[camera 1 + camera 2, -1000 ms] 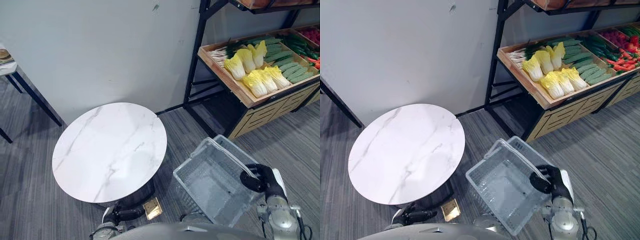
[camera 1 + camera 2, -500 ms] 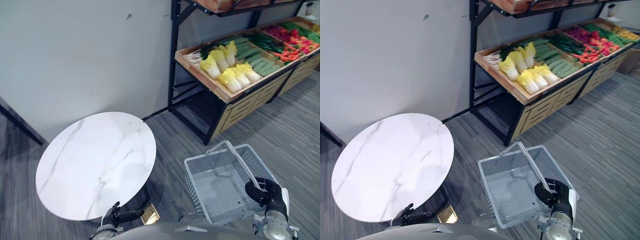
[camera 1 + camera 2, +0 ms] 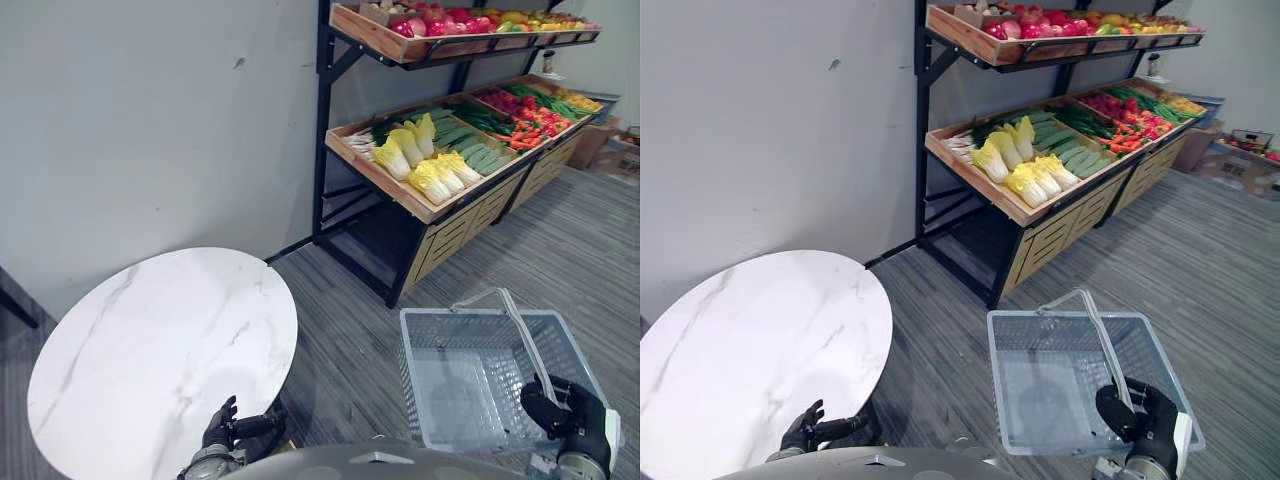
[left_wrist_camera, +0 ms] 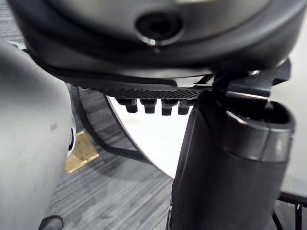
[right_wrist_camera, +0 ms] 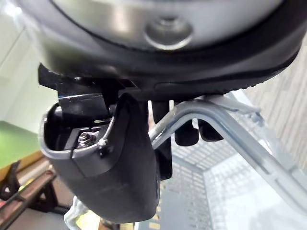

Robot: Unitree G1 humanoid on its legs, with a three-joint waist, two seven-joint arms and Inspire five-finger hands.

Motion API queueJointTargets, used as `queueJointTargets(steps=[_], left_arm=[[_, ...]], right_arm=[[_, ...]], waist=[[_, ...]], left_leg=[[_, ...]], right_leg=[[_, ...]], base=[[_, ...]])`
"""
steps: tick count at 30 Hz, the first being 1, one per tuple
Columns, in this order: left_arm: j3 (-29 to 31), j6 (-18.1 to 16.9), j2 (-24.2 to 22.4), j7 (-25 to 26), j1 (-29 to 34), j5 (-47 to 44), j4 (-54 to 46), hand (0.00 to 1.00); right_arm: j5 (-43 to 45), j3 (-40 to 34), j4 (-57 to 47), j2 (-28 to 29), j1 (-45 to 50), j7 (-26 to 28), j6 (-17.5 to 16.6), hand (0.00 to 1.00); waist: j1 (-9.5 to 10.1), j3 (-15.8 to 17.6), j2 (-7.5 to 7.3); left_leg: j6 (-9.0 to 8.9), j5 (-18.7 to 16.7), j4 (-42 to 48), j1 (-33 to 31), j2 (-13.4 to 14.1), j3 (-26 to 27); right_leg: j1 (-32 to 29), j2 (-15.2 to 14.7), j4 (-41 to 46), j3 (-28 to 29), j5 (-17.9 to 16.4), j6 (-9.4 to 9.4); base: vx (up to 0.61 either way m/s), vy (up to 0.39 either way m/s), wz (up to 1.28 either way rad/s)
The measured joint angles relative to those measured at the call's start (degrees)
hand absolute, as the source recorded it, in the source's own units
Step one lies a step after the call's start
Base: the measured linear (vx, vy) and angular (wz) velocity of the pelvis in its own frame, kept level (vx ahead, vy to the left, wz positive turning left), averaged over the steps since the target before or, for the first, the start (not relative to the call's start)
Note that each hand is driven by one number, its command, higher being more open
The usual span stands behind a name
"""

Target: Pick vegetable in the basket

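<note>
Head and wrist views, as I read them from the remote station. The right hand (image 3: 568, 418) has its fingers (image 5: 187, 129) curled round the basket handle (image 3: 522, 338), which in the right wrist view passes between those fingers and the thumb. The plastic basket (image 3: 440, 313) hangs from this grip above the grey carpeted floor (image 3: 470, 250), its handle upright. The left hand (image 3: 228, 430) sits low at the near edge of the round marble surface (image 3: 160, 350), fingers relaxed and apart, holding nothing. The vegetables lie on the black metal rack (image 3: 322, 120) against the wall, well apart from the basket. Its lower wooden tray (image 3: 385, 187) carries napa cabbages (image 3: 420, 168) at the near end, then cucumbers (image 3: 482, 152), then red peppers (image 3: 530, 112) farther along. The upper tray (image 3: 362, 27) holds red and yellow produce that I cannot identify more closely.
</note>
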Motion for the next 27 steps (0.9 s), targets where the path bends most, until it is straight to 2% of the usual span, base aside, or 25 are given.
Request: queueJointTargets(steps=[1,2,4,5,6,7,8,9,10,11,12,13,14,15,16,17,18,19,21,23,26,27], left_arm=[[0.0,0.0,-0.1,0.3,0.0,0.0,0.0,1.0],[0.0,0.0,-0.1,0.5,-0.2,0.1,0.1,1.0],[0.0,0.0,-0.3,0.7,-1.2,0.2,0.0,1.0],[0.0,0.0,-0.2,0.8,-2.4,0.3,0.1,1.0],[0.0,0.1,-0.2,1.0,-3.2,0.5,0.3,1.0],[0.1,0.1,-0.1,1.4,-3.3,0.5,0.3,1.0],[0.1,0.2,-0.1,1.6,-3.3,0.5,0.3,1.0],[0.4,0.3,0.0,1.9,-3.2,0.5,0.1,1.0],[0.6,0.3,0.4,2.0,-3.3,0.4,-0.1,1.0],[0.8,0.6,1.6,2.0,-3.7,0.4,0.4,1.0],[1.3,0.8,1.9,2.0,-4.3,0.3,1.1,1.0],[1.3,1.2,2.1,1.8,-5.3,0.2,3.4,1.0],[2.7,0.9,1.1,1.2,-7.0,0.1,4.2,1.0],[3.3,0.6,1.3,1.4,-7.3,0.0,4.3,1.0],[3.3,1.2,1.9,2.3,-7.6,-0.5,4.2,1.0],[3.3,1.2,2.3,2.5,-7.5,-0.9,4.3,1.0],[3.6,1.2,2.2,2.8,-7.4,-1.0,4.4,1.0],[4.2,1.3,1.8,3.0,-7.3,-1.5,4.4,1.0],[3.9,1.1,0.9,3.2,-7.3,-2.1,4.3,1.0],[4.1,1.0,0.8,3.3,-7.2,-2.4,4.2,1.0],[4.2,1.0,0.7,4.0,-6.9,-3.0,4.2,1.0],[4.3,1.1,0.7,4.3,-6.5,-3.2,4.2,1.0]], right_arm=[[-0.1,0.2,0.0,0.6,0.2,0.0,0.0,0.0],[-0.1,0.7,0.1,0.6,0.0,-0.2,0.0,0.0],[-0.1,0.7,0.2,0.8,-0.4,-1.2,0.0,0.0],[0.0,0.7,0.5,0.7,-0.4,-1.3,0.0,0.0],[-0.1,0.7,1.0,0.7,-0.4,-1.7,0.0,0.0],[-0.1,0.7,1.5,0.7,-0.4,-2.1,0.4,0.0],[-0.2,0.5,1.7,0.7,-0.4,-2.6,0.6,0.0],[-0.6,0.1,2.0,0.7,-0.4,-3.2,0.6,0.0],[-0.6,0.3,2.3,0.7,-0.7,-3.1,0.6,0.0],[-0.6,0.6,3.9,0.4,-2.1,-3.0,0.6,0.0],[-0.6,1.1,5.5,-0.3,-4.0,-3.1,0.6,0.0],[-0.6,2.2,9.1,-1.8,-8.2,-3.1,0.6,0.0],[-0.6,2.2,13.4,-3.4,-15.5,-2.9,0.7,0.0],[-0.6,3.0,14.2,-3.4,-16.8,-2.7,0.7,0.0],[-0.6,5.1,14.4,-3.5,-17.8,-2.2,0.7,0.0],[-0.6,7.9,14.4,-4.5,-18.5,-1.2,0.7,0.0],[-0.6,9.3,14.6,-5.4,-18.8,-0.8,0.7,0.0],[-0.6,11.5,14.8,-7.4,-19.2,0.1,0.7,0.0],[-0.6,12.2,14.8,-9.2,-18.9,1.2,0.7,0.0],[-0.6,12.3,14.7,-11.4,-19.0,1.9,0.6,0.0],[-0.6,11.8,14.3,-12.7,-18.6,1.9,0.1,0.0],[-0.6,11.4,14.1,-12.6,-18.2,1.8,-0.1,0.0]], waist=[[0.12,0.5,0.58],[0.24,1.3,0.43],[0.31,3.9,1.2],[0.36,5.0,1.32],[0.3,6.1,1.8],[0.31,6.3,1.74],[0.34,6.1,1.99],[0.42,6.1,1.59],[0.59,6.1,0.9],[-0.16,6.0,-1.37],[-0.21,6.1,-1.52],[-0.2,6.1,-1.92],[2.79,7.0,-1.27],[2.75,7.2,-1.96],[2.66,7.2,-2.67],[3.37,7.5,-2.52],[3.53,7.4,-2.03],[3.56,7.1,-0.64],[3.42,7.1,-0.06],[3.53,6.9,0.67],[2.99,7.0,0.62],[2.12,7.0,0.6]], left_leg=[[-0.02,-0.6,0.7,0.0,0.6,1.4],[0.18,-1.2,1.6,0.0,1.3,3.1],[0.82,-2.0,2.9,0.0,2.5,5.3],[1.14,-1.9,3.1,0.0,2.9,6.6],[1.75,-1.7,3.2,0.1,3.2,7.6],[1.76,-1.5,3.2,0.1,3.5,8.7],[1.83,-1.3,3.1,0.1,3.6,9.1],[1.44,-0.9,3.1,0.3,4.0,9.9],[1.48,-0.3,3.2,0.5,4.1,11.0],[1.98,0.3,3.5,-0.2,3.4,11.5],[3.17,0.8,3.2,-0.8,2.9,11.4],[4.06,-0.6,-0.3,-2.2,-1.2,10.6],[5.8,3.2,-7.4,-2.6,-6.2,11.3],[5.34,4.1,-6.5,-2.4,-5.6,13.3],[5.79,3.9,-4.1,-3.0,-4.4,15.1],[5.31,3.3,-2.0,-3.2,-2.1,17.5],[5.13,3.2,-1.4,-3.2,-0.8,18.3],[4.56,3.7,-2.2,-3.3,0.8,19.5],[4.44,6.1,-4.5,-2.7,1.4,20.1],[4.52,9.6,-6.8,-2.2,2.4,20.9],[4.49,12.7,-8.6,-1.3,2.3,21.9],[4.56,13.7,-8.5,-0.9,2.3,22.0]], right_leg=[[-0.7,0.3,0.0,0.5,0.6,0.64],[-1.9,0.6,0.1,0.0,1.8,0.89],[-3.6,0.1,-0.6,-6.2,4.5,0.55],[-4.2,-1.5,-1.6,-11.4,5.3,-0.53],[-5.3,-5.4,-0.1,-19.6,4.4,-2.14],[-6.4,-9.5,4.7,-25.3,3.3,-3.36],[-6.5,-11.4,7.4,-26.9,3.1,-3.66],[-6.5,-14.6,12.2,-29.0,2.1,-4.78],[-6.8,-16.5,14.5,-30.2,0.9,-5.26],[-9.1,-16.9,15.0,-33.8,1.0,-4.54],[-9.9,-16.5,14.3,-34.7,1.5,-5.32],[-9.1,-15.8,6.7,-32.4,2.5,-7.67],[-9.6,-16.8,6.1,-34.5,1.1,-9.73],[-9.9,-19.2,11.0,-38.4,-0.6,-9.64],[-8.4,-22.5,11.9,-45.7,-2.7,-6.9],[-8.5,-22.8,11.2,-52.2,-2.5,-5.66],[-8.3,-21.7,9.6,-53.5,-1.9,-4.62],[-7.3,-18.8,4.9,-54.1,-1.0,-3.93],[-6.1,-16.6,1.0,-54.3,0.4,-4.47],[-3.3,-12.6,-7.3,-54.3,4.6,-5.88],[0.2,-9.9,-15.8,-54.0,8.5,-6.75],[1.7,-9.3,-18.3,-53.7,9.4,-7.1]], base=[[-0.04,0.113,-0.7],[-0.07,0.111,-0.88],[-0.1,0.059,-0.68],[-0.14,0.064,-0.41],[-0.1,0.093,-0.4],[-0.06,0.083,-0.28],[0.03,0.002,-0.33],[0.01,-0.063,-0.43],[0.0,-0.136,-0.64],[-0.01,-0.101,-0.71],[-0.11,-0.035,-0.87],[-0.11,0.051,-1.82],[-0.14,0.047,-1.94],[-0.03,-0.04,-1.83],[-0.02,-0.123,-1.03],[0.01,-0.149,-0.92],[0.02,-0.177,-0.96],[0.04,-0.16,-0.61],[0.04,-0.154,-0.28],[0.05,-0.174,-0.22],[0.06,-0.191,-0.19],[0.04,-0.118,-0.2]])
